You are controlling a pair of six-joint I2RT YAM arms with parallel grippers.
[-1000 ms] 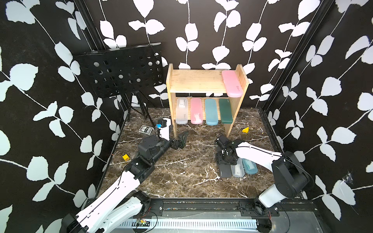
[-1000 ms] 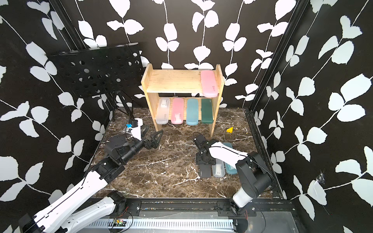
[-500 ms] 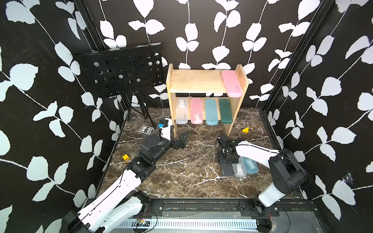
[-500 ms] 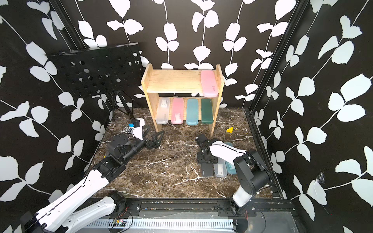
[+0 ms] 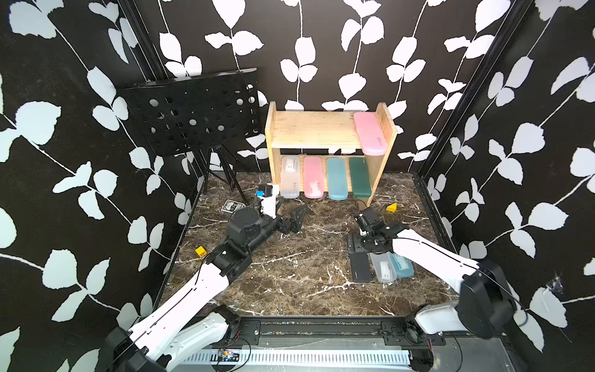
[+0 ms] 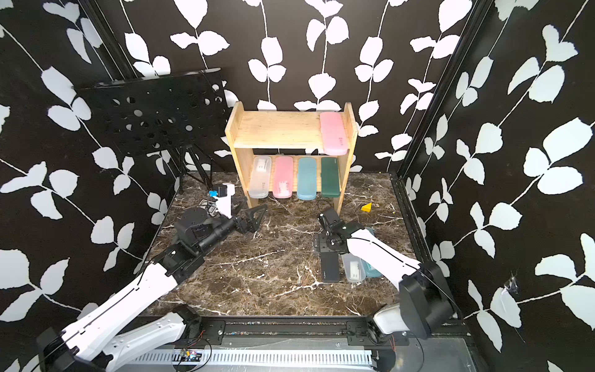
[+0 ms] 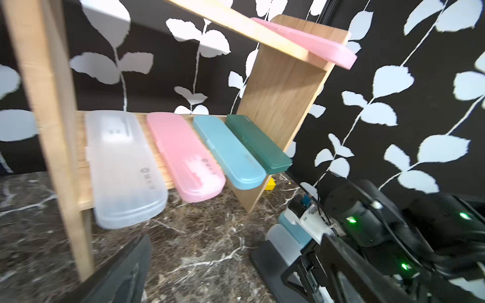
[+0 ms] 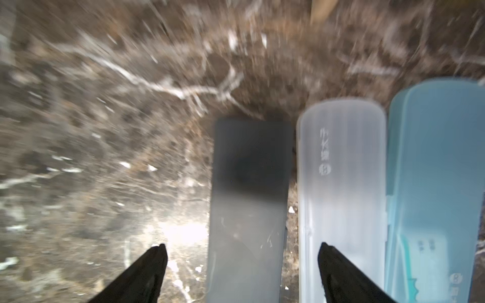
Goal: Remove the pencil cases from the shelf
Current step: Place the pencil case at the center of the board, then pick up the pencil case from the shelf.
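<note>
Presently right gripper [image 8: 241, 250] spread, straddling black case [image 8: 249, 170]

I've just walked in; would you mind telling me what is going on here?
Two robot arms are clearing pencil cases off the wooden shelf. A black case, a frosted case and a teal case lie side by side on the table by the right arm, whose jaws stand open over the black case. Five remain shelved: a pink case on top, four on the lower tier. The left arm has open jaws facing that tier, holding nothing.
</note>
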